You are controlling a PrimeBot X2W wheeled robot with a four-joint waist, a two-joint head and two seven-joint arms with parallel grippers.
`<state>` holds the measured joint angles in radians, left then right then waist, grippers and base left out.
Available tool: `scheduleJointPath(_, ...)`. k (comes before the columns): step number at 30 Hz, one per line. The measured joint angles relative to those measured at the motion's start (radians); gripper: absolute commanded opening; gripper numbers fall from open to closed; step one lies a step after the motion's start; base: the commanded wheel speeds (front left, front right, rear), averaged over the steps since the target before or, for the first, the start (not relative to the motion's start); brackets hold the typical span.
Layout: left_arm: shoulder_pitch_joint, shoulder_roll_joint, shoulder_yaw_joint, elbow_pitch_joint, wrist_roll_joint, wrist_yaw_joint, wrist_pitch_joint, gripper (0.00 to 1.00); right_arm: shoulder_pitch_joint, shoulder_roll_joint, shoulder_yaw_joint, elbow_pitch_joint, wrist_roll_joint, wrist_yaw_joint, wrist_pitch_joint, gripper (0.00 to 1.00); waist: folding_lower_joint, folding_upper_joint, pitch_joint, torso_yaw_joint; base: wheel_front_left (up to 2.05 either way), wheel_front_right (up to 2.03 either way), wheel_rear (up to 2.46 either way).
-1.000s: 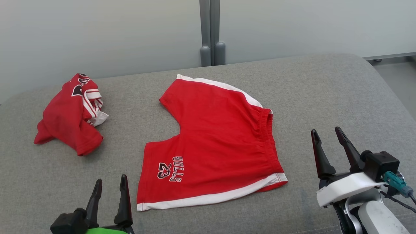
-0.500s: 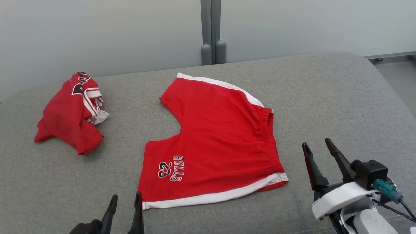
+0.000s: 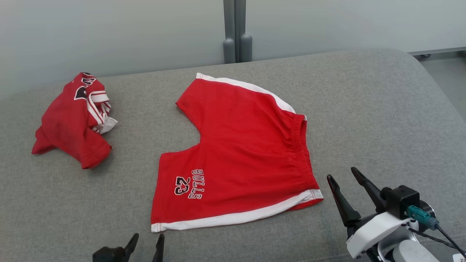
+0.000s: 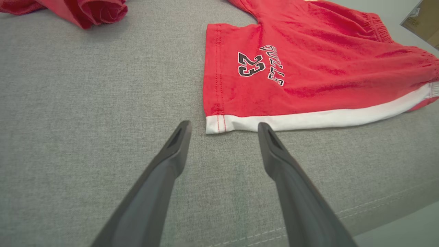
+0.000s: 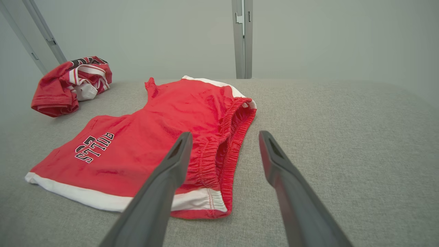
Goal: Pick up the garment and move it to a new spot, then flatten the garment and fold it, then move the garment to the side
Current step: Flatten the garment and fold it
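Red shorts (image 3: 240,153) flat mid-couch (image 3: 382,109). Left gripper (image 3: 145,242) fingers apart, just short of hem corner. Right gripper (image 3: 344,182) fingers apart beside waistband. Crumpled red shirt (image 3: 71,120) far left.

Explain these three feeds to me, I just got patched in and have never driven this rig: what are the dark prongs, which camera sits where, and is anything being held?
The wide picture comes from the robot's head, looking down at a grey padded surface. The other two come from cameras on each wrist, looking along that arm's own two dark fingers.

The prongs are those fingers. The left gripper shows at the bottom left of the head view, the right gripper at the lower right. Both are open and hold nothing.

On the surface lie red shorts, spread flat, with white side stripes and "BULLS 23" printed on one leg. A second red garment sits crumpled further left.

In the left wrist view the fingers point at the shorts' near leg corner, just short of it. In the right wrist view the fingers point toward the elastic waistband.
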<state>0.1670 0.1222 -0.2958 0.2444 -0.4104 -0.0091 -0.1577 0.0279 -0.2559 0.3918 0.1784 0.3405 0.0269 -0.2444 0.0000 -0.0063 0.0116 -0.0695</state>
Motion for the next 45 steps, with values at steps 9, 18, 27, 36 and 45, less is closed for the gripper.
scheduleJointPath(9, -0.087, 0.004, -0.02, 0.081, 0.019, -0.009, 0.025, 1.0, -0.037, 0.001, 0.004, 0.016, -0.001, 0.017, 0.0, 1.0, 0.0, 0.0, 0.043, -0.014, 0.0, 0.0, 0.0)
scheduleJointPath(18, -0.147, -0.012, -0.02, 0.167, 0.019, -0.018, 0.025, 1.0, -0.062, 0.001, -0.002, 0.044, -0.006, 0.019, 0.0, 1.0, 0.0, 0.0, 0.073, -0.029, 0.0, 0.0, 0.0)
scheduleJointPath(27, -0.175, -0.018, -0.032, 0.213, 0.019, -0.044, 0.011, 0.26, -0.062, 0.003, -0.002, 0.075, -0.006, 0.026, -0.001, 1.0, 0.0, 0.0, 0.076, -0.026, 0.0, 0.0, 0.0)
scheduleJointPath(36, -0.212, -0.037, -0.037, 0.261, 0.019, -0.052, -0.025, 0.0, -0.075, 0.003, 0.02, 0.114, -0.006, 0.053, -0.001, 1.0, 0.0, 0.0, 0.075, -0.018, 0.0, 0.0, 0.0)
scheduleJointPath(45, -0.232, -0.042, -0.031, 0.252, 0.019, -0.053, -0.058, 0.0, -0.082, -0.024, 0.097, 0.194, -0.006, 0.079, 0.049, 1.0, 0.0, 0.0, 0.083, 0.002, 0.0, 0.0, 0.0)
